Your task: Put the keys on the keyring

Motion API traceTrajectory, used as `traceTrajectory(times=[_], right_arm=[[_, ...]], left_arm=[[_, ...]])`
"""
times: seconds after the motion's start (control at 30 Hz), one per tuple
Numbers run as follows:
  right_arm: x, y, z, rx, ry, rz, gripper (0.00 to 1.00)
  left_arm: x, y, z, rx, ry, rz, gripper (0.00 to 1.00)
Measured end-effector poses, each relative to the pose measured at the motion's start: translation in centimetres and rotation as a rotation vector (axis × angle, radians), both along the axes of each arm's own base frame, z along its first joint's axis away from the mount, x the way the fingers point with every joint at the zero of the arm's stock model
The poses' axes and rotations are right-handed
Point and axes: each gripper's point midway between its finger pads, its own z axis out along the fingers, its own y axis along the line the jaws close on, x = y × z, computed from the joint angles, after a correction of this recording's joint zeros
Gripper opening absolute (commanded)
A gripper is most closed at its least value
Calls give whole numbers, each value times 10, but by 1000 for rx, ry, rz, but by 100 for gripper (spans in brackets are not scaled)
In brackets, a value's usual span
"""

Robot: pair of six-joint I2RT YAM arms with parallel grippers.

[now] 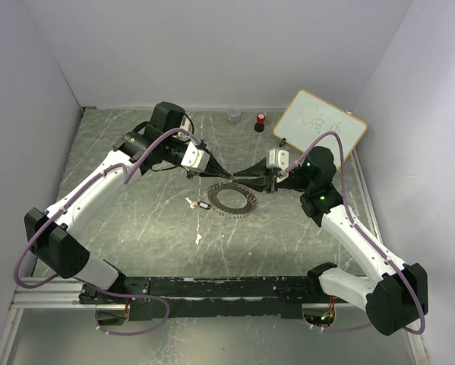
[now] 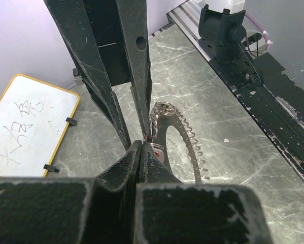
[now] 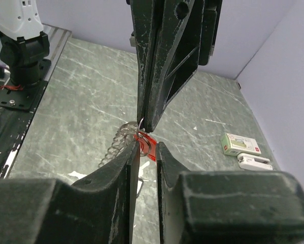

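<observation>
On the veined, grey-green marbled table (image 1: 136, 220), nearest the arms, lies a small white scrap (image 1: 199, 239); farther on, left of centre, the black-tagged key (image 1: 200, 204) lies flat, its silver blade pointing left; the keyring is a thin dark metal hoop with small wire loops all along its rim, hanging in the air at the centre; a cluster of small shiny wire loops (image 2: 162, 109) sits at its far edge.

Over that far edge the two arms meet tip to tip; the left gripper (image 2: 142, 145) has its flat, scuffed black fingers pressed tight together, pinching a sliver of silver metal at the top of the red-headed key (image 3: 146, 142); the glossy red plastic head hangs just under those tips; the right gripper (image 3: 146, 148) stands narrowly apart, one ribbed black finger on each side of the red head; whether its pads touch the plastic cannot be told.

Farthest back, a small black cylinder with a red top (image 1: 260, 122) stands upright; to its right a wood-framed, round-cornered whiteboard (image 1: 319, 125) bears handwriting.
</observation>
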Motion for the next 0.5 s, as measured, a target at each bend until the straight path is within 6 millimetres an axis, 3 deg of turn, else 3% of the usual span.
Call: traceTrajectory(times=[0.37,0.5], right_arm=[[-4,7,2,15,18,34,14],[-3,10,0,14,30,35,2]], left_arm=[[1,-1,0,-1,11,1,7],[1,-1,1,0,21,5,7]])
